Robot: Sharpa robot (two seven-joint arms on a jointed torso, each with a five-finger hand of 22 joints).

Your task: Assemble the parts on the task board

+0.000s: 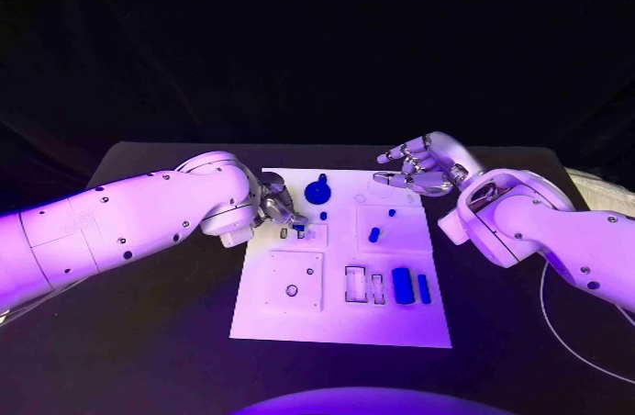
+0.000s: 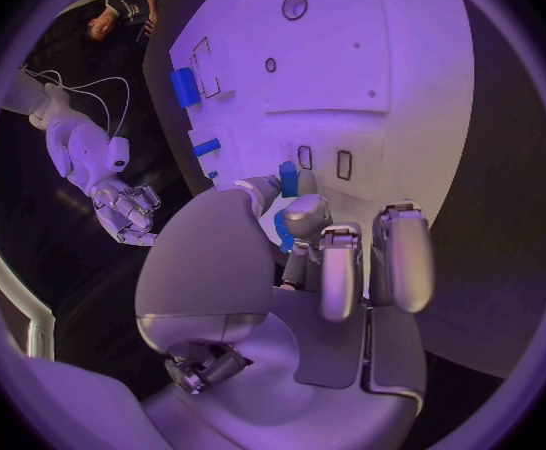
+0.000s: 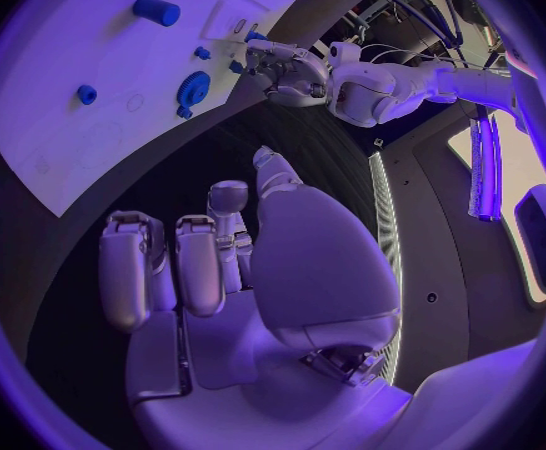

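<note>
Between left hand (image 2: 301, 232) fingertips, a half-hidden blue part (image 2: 287, 181)

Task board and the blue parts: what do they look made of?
Task board: looks like rigid plastic or painted sheet, matte white, with crisp cut slots; which one is unclear. Blue parts: probably moulded or printed plastic, solid colour, dull sheen, no metallic glint.

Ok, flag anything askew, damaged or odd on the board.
Nothing stands out. The task board lies flat and looks intact, the blue parts sit in or beside their slots, and the left hand holds a small blue piece over the board.
</note>
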